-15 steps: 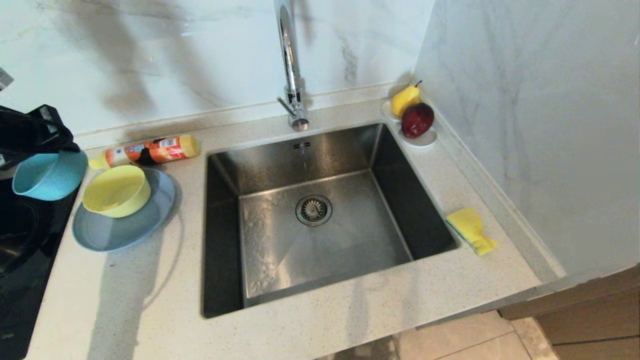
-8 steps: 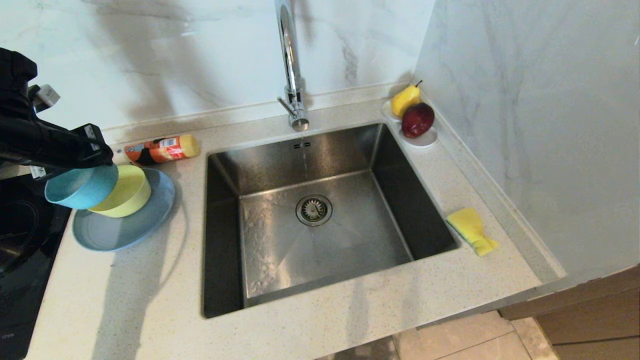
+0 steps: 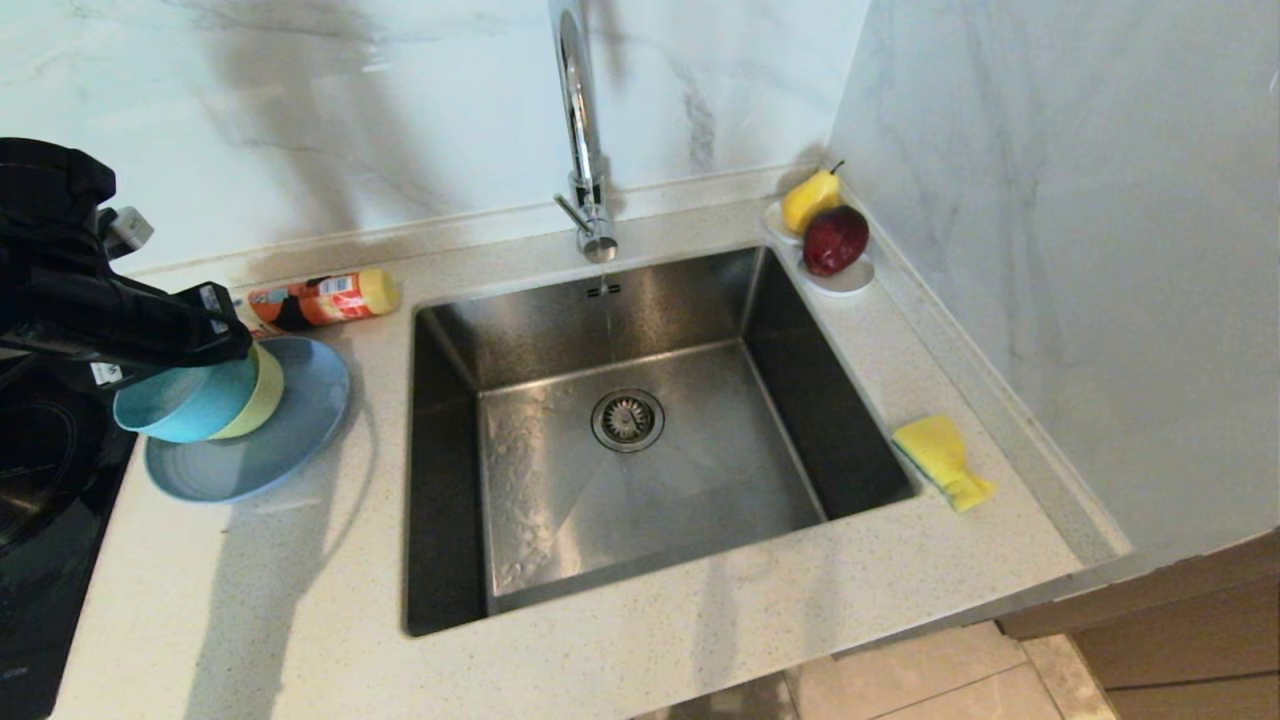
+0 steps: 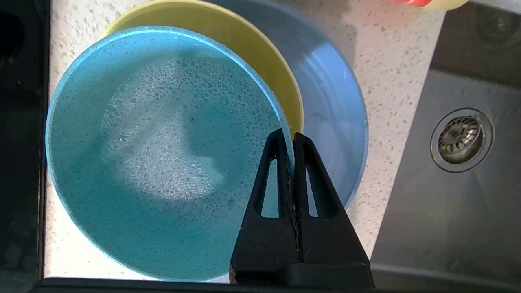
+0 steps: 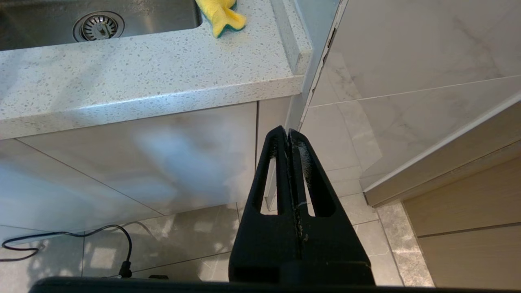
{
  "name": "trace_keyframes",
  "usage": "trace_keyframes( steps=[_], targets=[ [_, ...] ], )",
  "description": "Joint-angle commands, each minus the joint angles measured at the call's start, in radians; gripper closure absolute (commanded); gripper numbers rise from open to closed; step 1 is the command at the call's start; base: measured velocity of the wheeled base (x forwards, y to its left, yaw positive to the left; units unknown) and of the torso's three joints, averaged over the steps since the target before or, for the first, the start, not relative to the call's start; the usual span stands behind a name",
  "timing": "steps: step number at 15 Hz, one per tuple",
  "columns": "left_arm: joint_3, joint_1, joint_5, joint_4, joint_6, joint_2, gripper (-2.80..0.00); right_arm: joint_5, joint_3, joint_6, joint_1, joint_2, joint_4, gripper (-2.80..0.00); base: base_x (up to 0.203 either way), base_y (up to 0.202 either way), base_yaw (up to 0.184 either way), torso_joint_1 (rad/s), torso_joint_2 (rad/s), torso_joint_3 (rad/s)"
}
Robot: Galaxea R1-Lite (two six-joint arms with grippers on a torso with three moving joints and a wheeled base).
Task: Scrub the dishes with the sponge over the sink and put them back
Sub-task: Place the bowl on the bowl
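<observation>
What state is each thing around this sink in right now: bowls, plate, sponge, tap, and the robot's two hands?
Left hand: shut on the blue bowl's rim.
Blue bowl: held, soapy inside, partly over the yellow bowl.
Yellow bowl: upright on the plate.
Plate: flat on the counter.
Sponge: lying on the counter, untouched.
Faucet: running a thin stream.
Sink: wet, no dishes in it.
Right hand: shut, empty, parked below the counter.

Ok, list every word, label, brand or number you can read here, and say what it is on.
No text here can be read.
Orange bottle lying behind the plate: printed label, too blurred to read.
Left gripper: small white stickers, too small to read.
Black cooktop: faint mark at its near edge, illegible.
</observation>
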Motion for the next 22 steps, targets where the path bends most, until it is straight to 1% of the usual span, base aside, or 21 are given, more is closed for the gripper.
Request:
trace_keyframes(
  steps=[1, 5, 9, 12, 15, 22],
  targets=[
    [0.001, -0.009, 0.008, 0.001, -0.002, 0.003, 0.00, 0.000, 0.000, -0.001, 0.000, 0.002, 0.000, 0.00, 0.000, 0.000, 0.000, 0.000, 0.00, 0.000],
    [-0.018, -0.035, 0.035, -0.094, -0.008, 0.003, 0.00, 0.000, 0.000, -0.001, 0.000, 0.002, 0.000, 0.00, 0.000, 0.000, 0.000, 0.000, 0.00, 0.000],
    [-0.026, -0.043, 0.044, -0.100, -0.005, 0.020, 0.00, 0.000, 0.000, -0.001, 0.000, 0.002, 0.000, 0.00, 0.000, 0.000, 0.000, 0.000, 0.00, 0.000],
    [-0.024, -0.042, 0.073, -0.121, 0.011, 0.043, 0.00, 0.000, 0.000, -0.001, 0.000, 0.002, 0.000, 0.00, 0.000, 0.000, 0.000, 0.000, 0.00, 0.000],
    [-0.022, -0.042, 0.072, -0.155, 0.031, 0.060, 0.00, 0.000, 0.000, -0.001, 0.000, 0.002, 0.000, 0.00, 0.000, 0.000, 0.000, 0.000, 0.00, 0.000],
    [-0.009, -0.042, 0.072, -0.145, 0.031, 0.055, 0.00, 0.000, 0.000, -0.001, 0.000, 0.002, 0.000, 0.00, 0.000, 0.000, 0.000, 0.000, 0.00, 0.000]
  ],
)
